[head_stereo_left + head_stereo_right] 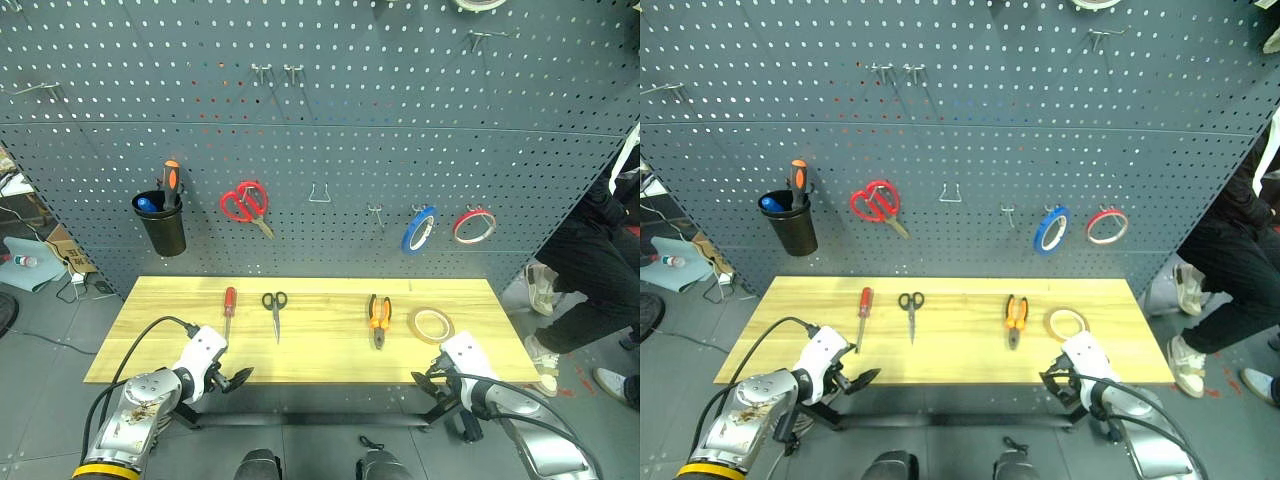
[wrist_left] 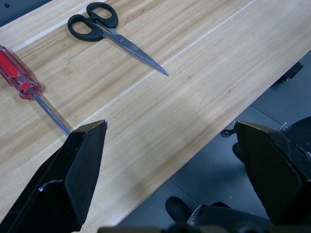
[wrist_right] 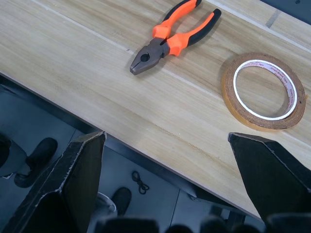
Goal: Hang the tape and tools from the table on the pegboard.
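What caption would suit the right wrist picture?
Open right gripper hovering over the table edge, facing the pliers and the tape.

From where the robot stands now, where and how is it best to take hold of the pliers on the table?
Probably the orange-and-black handles of the pliers, coming from above with the right end effector, which is open and nearer. The pliers lie flat on the table, steel head toward the robot, handles toward the pegboard.
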{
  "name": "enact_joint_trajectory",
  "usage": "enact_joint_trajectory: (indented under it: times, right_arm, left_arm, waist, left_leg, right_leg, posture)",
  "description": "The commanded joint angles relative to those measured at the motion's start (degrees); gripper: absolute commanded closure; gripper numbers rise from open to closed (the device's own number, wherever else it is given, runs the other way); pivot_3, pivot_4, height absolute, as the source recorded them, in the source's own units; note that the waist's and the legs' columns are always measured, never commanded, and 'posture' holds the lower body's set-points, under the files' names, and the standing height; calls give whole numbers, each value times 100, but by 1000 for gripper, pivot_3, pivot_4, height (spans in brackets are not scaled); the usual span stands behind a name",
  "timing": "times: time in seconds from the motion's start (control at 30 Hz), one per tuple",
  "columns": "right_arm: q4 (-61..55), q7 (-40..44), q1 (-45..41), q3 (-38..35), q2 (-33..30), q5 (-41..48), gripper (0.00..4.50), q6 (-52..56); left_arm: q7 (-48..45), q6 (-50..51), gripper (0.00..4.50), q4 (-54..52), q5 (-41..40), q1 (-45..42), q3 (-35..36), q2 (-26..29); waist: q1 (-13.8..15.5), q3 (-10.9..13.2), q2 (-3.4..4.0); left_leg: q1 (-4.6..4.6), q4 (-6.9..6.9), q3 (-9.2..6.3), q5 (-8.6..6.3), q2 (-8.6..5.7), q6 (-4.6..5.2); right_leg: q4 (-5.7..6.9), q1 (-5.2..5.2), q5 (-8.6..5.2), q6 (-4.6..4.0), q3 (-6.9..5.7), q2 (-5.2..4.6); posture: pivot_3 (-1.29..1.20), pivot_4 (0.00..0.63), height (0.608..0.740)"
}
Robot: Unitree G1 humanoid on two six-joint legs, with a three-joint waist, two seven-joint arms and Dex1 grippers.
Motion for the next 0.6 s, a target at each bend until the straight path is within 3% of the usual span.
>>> enact_joint_trajectory:
  times: [0.03, 0.17, 0.3, 0.37, 0.6]
  right_arm:
    - [-239, 12, 34, -91, -119, -7, 0, -61]
    - [-422, 79, 66, -145, -344, -42, 0, 48]
    - [-525, 312, -248, -217, -711, 67, 0, 309]
    - [-489, 445, -389, -225, -872, 103, 0, 395]
    - [258, 928, -1311, -86, -1411, 63, 0, 479]
  left_arm:
    - [-117, 1, 70, -210, -177, 53, 99, 52]
    - [-317, 129, 70, -683, -523, 261, 245, 93]
    - [-559, 473, 70, -1671, -1250, 265, 355, -29]
    - [-719, 577, 70, -2129, -1473, 306, 282, 22]
    - [-1029, 1122, 70, -2836, -2198, -659, 41, 5]
  waist:
    - [-1, 11, -7]
    - [-4, 116, -20]
    - [4, 409, -27]
    - [7, 542, -26]
    - [17, 1023, -22]
  left_leg:
    - [0, 0, 0, 0, 0, 0]
    - [-1, 5, -2, -4, 0, 0]
    - [-4, 46, -10, -13, 4, 1]
    - [-13, 55, -12, -13, 3, 1]
    - [-48, 57, -20, -11, -5, 4]
  right_leg:
    - [0, 0, 0, 0, 0, 0]
    - [-1, 0, -1, 0, 2, -2]
    - [1, 3, -1, -1, 0, -4]
    - [-4, -5, -2, -2, 5, -6]
    - [-32, -15, -1, -1, 17, -1]
  posture:
    - [125, 51, 740]
    - [129, 91, 740]
    - [126, 183, 740]
    - [122, 200, 740]
    - [94, 298, 740]
